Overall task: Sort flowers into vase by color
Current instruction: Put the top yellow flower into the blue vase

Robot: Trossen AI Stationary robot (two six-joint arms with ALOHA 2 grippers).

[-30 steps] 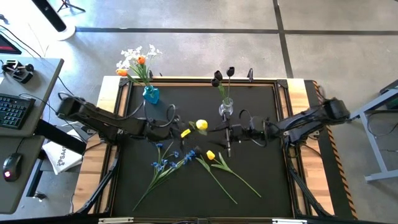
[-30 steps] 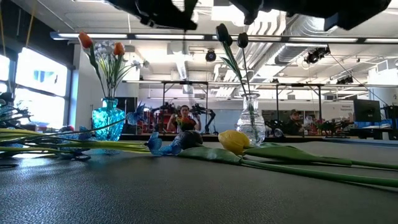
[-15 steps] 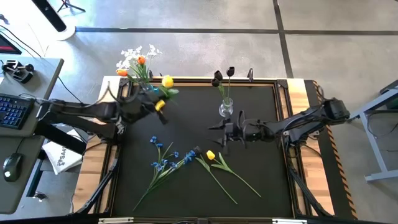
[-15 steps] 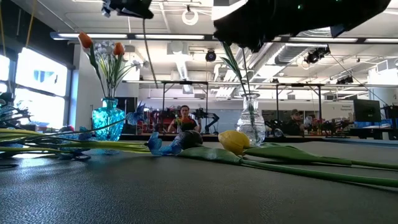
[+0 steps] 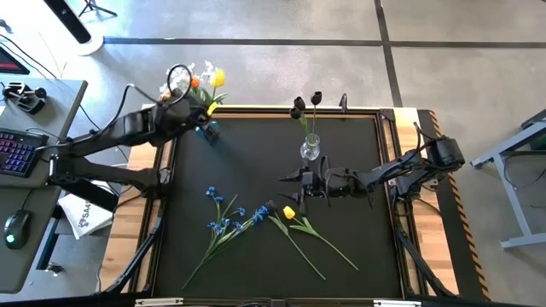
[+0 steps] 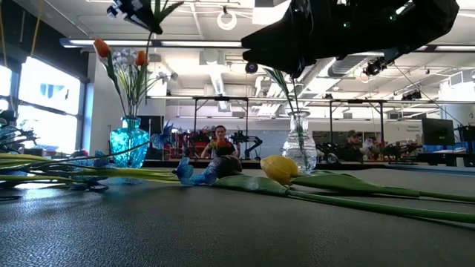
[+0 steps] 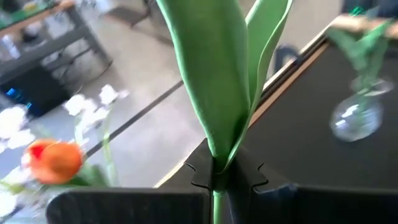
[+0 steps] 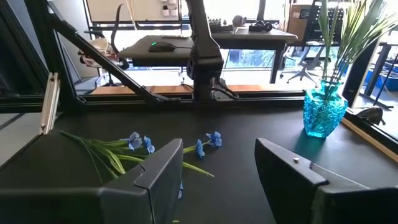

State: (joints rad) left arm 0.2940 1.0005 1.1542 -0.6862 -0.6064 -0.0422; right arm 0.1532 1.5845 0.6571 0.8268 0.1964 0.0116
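My left gripper [image 5: 203, 115] is shut on a yellow tulip [image 5: 217, 78], high over the table's far-left corner, just above the blue vase [image 6: 130, 141]. That vase holds white sprays and orange tulips [image 5: 192, 82]. My right gripper [image 5: 294, 181] hangs open over the table's middle, pointing left, above a yellow tulip [image 5: 288, 212] that lies flat. Blue sprays [image 5: 226, 218] lie to its left. A clear vase [image 5: 310, 150] holds dark tulips [image 5: 298, 104]. My left gripper pinches the yellow tulip's green stem [image 7: 217, 186] between its two fingers, just below where the leaves [image 7: 211, 74] split off. The fingers lie across the stem. The tulip is lifted clear of the table, its head and leaves rising past the fingers.
The table's wooden far rail [image 5: 256, 108] runs behind both vases. Long green stems [image 5: 299, 247] trail from the lying tulip toward the near-right. A desk with a keyboard [image 5: 17, 153] stands beyond the left edge. Bare black mat [image 5: 256, 145] lies between the vases.
My left gripper has carried the yellow tulip from the table's middle up and toward the far-left corner, ending above the blue vase; the tulip has swung so its head points beyond the far edge. My right gripper has drifted slightly toward the left.
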